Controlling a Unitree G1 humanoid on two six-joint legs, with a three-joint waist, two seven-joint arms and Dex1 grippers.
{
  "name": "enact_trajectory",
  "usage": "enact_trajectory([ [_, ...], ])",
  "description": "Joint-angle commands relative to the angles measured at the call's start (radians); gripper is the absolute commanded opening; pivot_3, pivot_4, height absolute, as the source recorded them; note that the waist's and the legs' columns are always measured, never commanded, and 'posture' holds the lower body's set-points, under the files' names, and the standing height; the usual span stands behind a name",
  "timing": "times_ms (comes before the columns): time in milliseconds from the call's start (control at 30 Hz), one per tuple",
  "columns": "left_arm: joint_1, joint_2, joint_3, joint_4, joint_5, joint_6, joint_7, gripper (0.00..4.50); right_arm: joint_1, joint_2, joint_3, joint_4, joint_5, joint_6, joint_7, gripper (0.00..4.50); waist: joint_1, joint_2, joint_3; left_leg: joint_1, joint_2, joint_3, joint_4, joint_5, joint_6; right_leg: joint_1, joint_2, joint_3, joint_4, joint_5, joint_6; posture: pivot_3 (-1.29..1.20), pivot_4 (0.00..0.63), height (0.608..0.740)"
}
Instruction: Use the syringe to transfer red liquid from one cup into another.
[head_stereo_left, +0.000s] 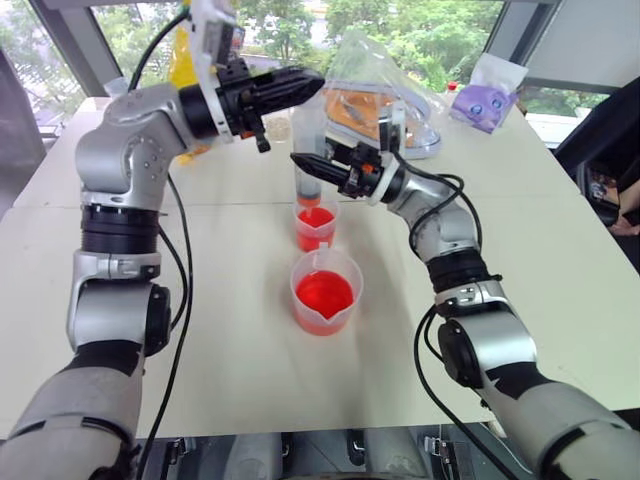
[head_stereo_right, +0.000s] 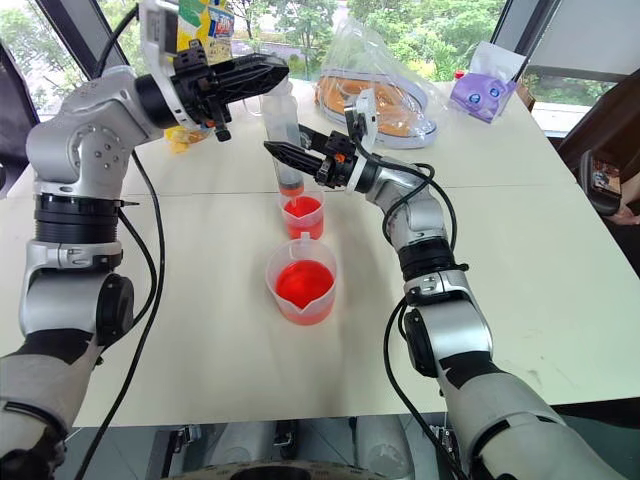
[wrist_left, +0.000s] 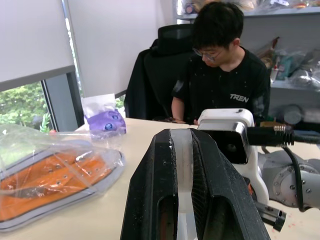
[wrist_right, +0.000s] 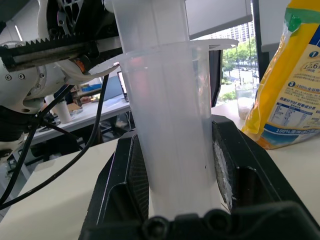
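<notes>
1. both grippers meet at the syringe (head_stereo_right: 283, 135): the right gripper (head_stereo_right: 283, 152) is clamped on the clear barrel, its black fingers (wrist_right: 235, 165) pressed to either side in the right wrist view, and the left gripper (head_stereo_right: 272, 70) is closed on the plunger at the top, the white stem pinched between its fingers (wrist_left: 155, 200) in the left wrist view.
2. desk (head_stereo_left: 560, 270), pale and wide, carries everything; a seam runs across it behind the cups.
3. person (wrist_left: 222, 75) in a black shirt sits at the far side of the desk, seen from the left wrist view.
4. clear plastic bag (head_stereo_left: 385, 85) with an orange thing inside lies at the far middle of the desk, behind the right gripper.
5. yellow pouch (wrist_right: 292, 85) stands at the far left of the desk, behind the left arm.
6. purple pack of tissues sits at the far right corner.
7. beaker (head_stereo_left: 325, 292), the wider cup with a spout, stands nearest the robot and holds red liquid (head_stereo_left: 324, 293).
8. syringe stands upright, its red-orange tip down in the small cup (head_stereo_left: 316, 227).
9. small cup sits just behind the beaker, also with red liquid inside; the two are close but apart.
</notes>
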Motion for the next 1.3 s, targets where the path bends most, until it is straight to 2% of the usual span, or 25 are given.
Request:
enact_trajectory([
  [33,0.034,0.011,-0.033,-0.03,0.029,0.002,-0.019,0.02,-0.076,-0.025,-0.062,-0.061,0.04,-0.012,-0.015,1.37,-0.001,0.0,0.0,0.0,0.0,0.0,0.0,0.0,0.0,0.0,0.0,0.0,0.0,0.0,0.0,0.0,0.15,0.74],
  [833,0.13,-0.019,-0.058,-0.063,0.035,-0.017,0.01,0.02,-0.129,-0.069,-0.114,-0.054,0.065,0.01,-0.039,1.37,-0.001,0.0,0.0,0.0,0.0,0.0,0.0,0.0,0.0,0.0,0.0,0.0,0.0,0.0,0.0,0.0,0.15,0.74],
  [1100,0.086,-0.014,-0.029,-0.06,0.003,0.029,0.02,0.02,-0.109,-0.066,-0.1,-0.055,0.052,0.011,-0.035,1.37,0.0,0.0,0.0,0.0,0.0,0.0,0.0,0.0,0.0,0.0,0.0,0.0,0.0,0.0,0.0,0.0,0.15,0.74],
  [1133,0.08,-0.015,-0.023,-0.061,-0.002,0.037,0.024,0.91,-0.105,-0.066,-0.099,-0.057,0.052,0.012,-0.035,1.37,0.0,0.0,0.0,0.0,0.0,0.0,0.0,0.0,0.0,0.0,0.0,0.0,0.0,0.0,0.0,0.0,0.15,0.74],
  [1167,0.075,-0.016,-0.016,-0.062,-0.009,0.047,0.027,1.18,-0.101,-0.065,-0.096,-0.06,0.052,0.016,-0.035,1.37,0.003,0.0,0.0,0.0,0.0,0.0,0.0,0.0,0.0,0.0,0.0,0.0,0.0,0.0,0.0,0.0,0.15,0.74],
  [1300,0.059,-0.016,0.012,-0.073,-0.032,0.086,0.04,3.26,-0.081,-0.058,-0.092,-0.074,0.046,0.031,-0.031,1.37,0.0,0.0,0.0,0.0,-0.001,0.0,0.0,0.0,0.0,0.0,-0.001,0.0,0.0,0.0,0.0,0.0,0.15,0.74],
])
